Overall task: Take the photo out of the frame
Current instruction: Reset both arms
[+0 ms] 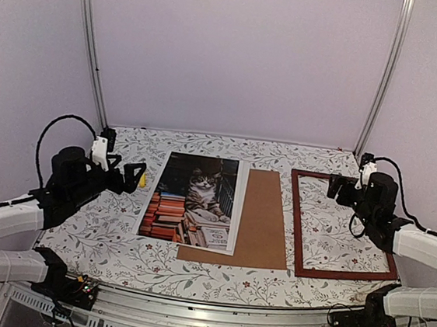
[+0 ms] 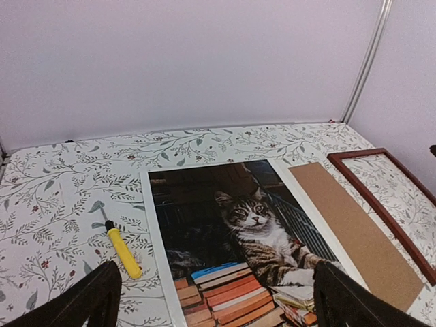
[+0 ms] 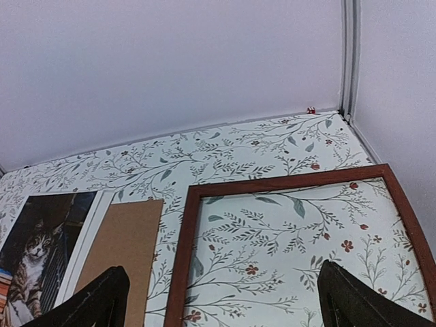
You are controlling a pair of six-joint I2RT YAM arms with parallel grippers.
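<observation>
Top external view: floral table (image 1: 268,282), everything lying flat on it. Frame (image 1: 295,218) at the right, empty; the table pattern shows through its opening. Photo (image 1: 195,200) left of centre, face up, well apart from the frame. Its right edge overlaps a plain brown backing board (image 1: 263,223) that lies between the two.

Judgement: the removal looks done, and what is left is to finish cleanly. Doing that well would mean lifting both arms straight up off the table with no low sweep across the print. A fingertip could catch the white border and crease it or slide it off the board.

Left gripper (image 1: 133,176) hangs above the table just off the photo's upper left corner, jaws spread wide, nothing in them. Its wrist view looks across the print between the fingers. Right gripper (image 1: 342,188) hovers over the frame's far end, likewise wide apart and empty, well apart from the photo.

Small yellow-handled tool (image 2: 124,253) lies just beside the photo's left edge, near the left gripper.
</observation>
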